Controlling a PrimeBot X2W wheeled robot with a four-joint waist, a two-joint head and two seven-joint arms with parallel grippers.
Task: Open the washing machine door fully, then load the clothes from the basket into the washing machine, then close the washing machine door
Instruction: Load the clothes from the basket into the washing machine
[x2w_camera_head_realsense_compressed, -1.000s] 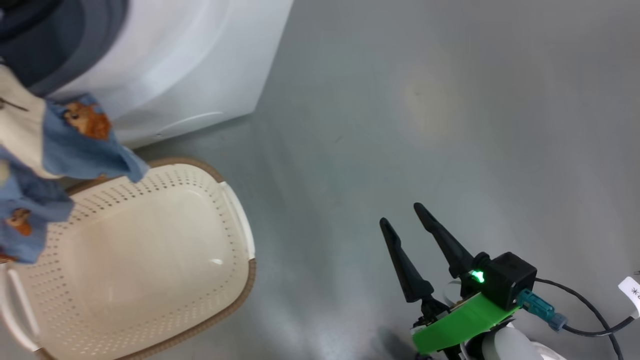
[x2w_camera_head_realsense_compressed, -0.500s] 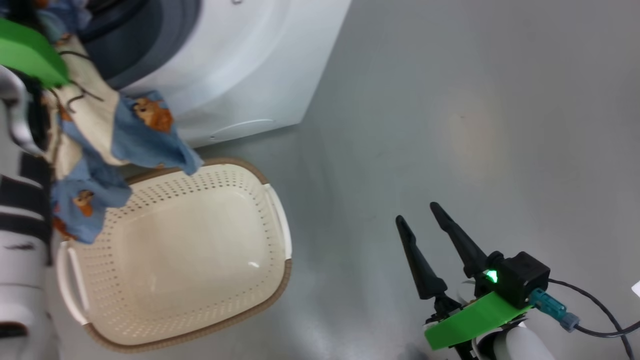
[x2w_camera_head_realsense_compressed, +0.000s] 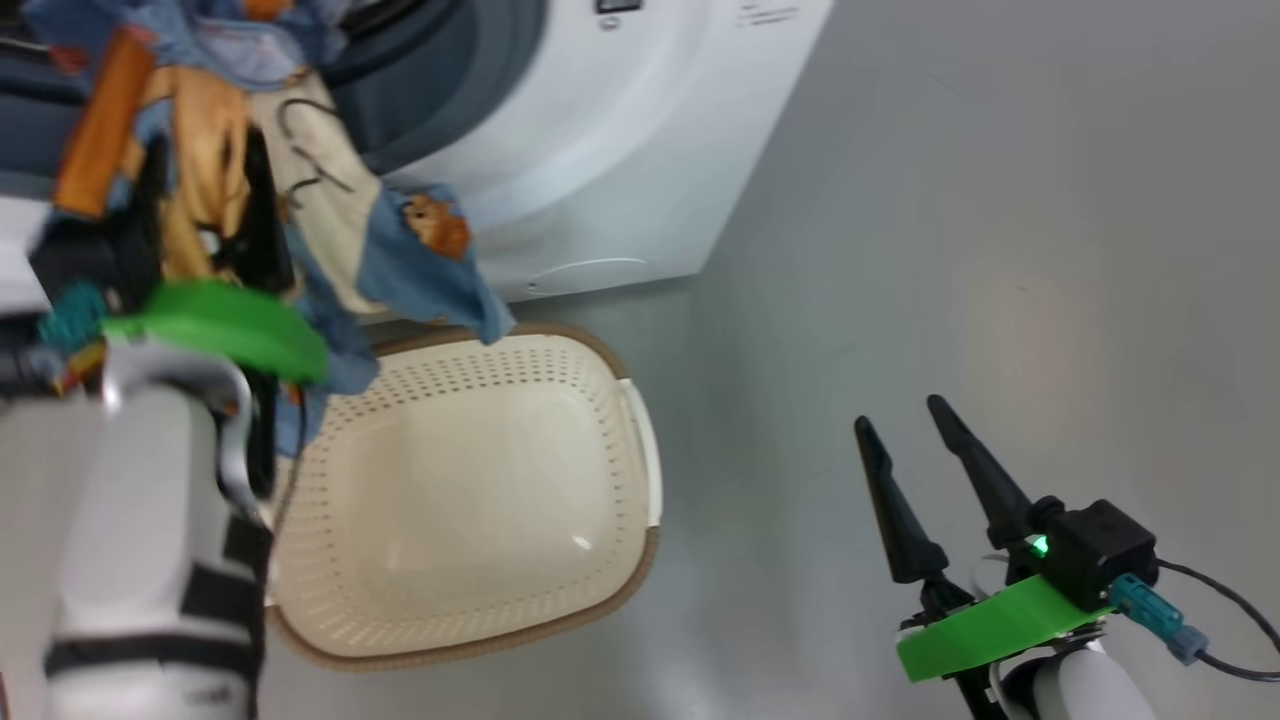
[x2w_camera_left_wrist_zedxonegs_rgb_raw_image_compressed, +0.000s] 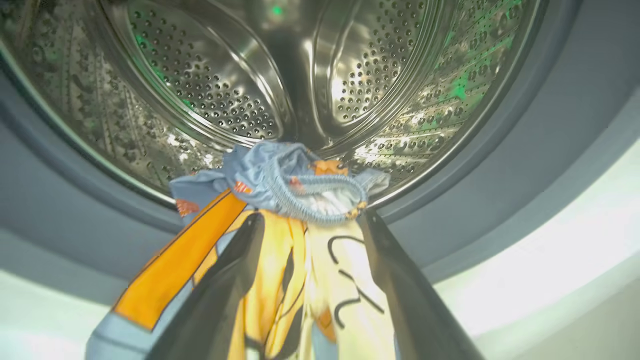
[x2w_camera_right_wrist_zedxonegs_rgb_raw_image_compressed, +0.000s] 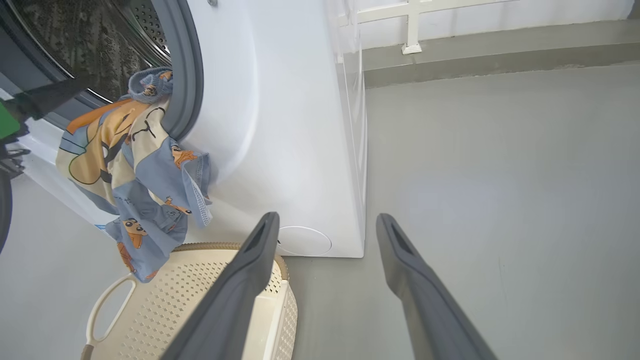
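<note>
open left gripper (x2w_camera_left_wrist_zedxonegs_rgb_raw_image_compressed: 311, 220) straddles the light blue cartoon-print fabric clothes (x2w_camera_left_wrist_zedxonegs_rgb_raw_image_compressed: 280, 170) at the white washing machine's (x2w_camera_left_wrist_zedxonegs_rgb_raw_image_compressed: 555, 260) steel drum (x2w_camera_left_wrist_zedxonegs_rgb_raw_image_compressed: 225, 75) mouth, frame centre — we are mid-loading; next we should push deeper.

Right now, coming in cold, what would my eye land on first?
The blue-and-orange clothes, between the left gripper's open fingers, hang at the mouth of the steel drum of the washing machine. Below them sits the cream basket, its visible inside bare. The right gripper hovers open over the grey floor.
</note>
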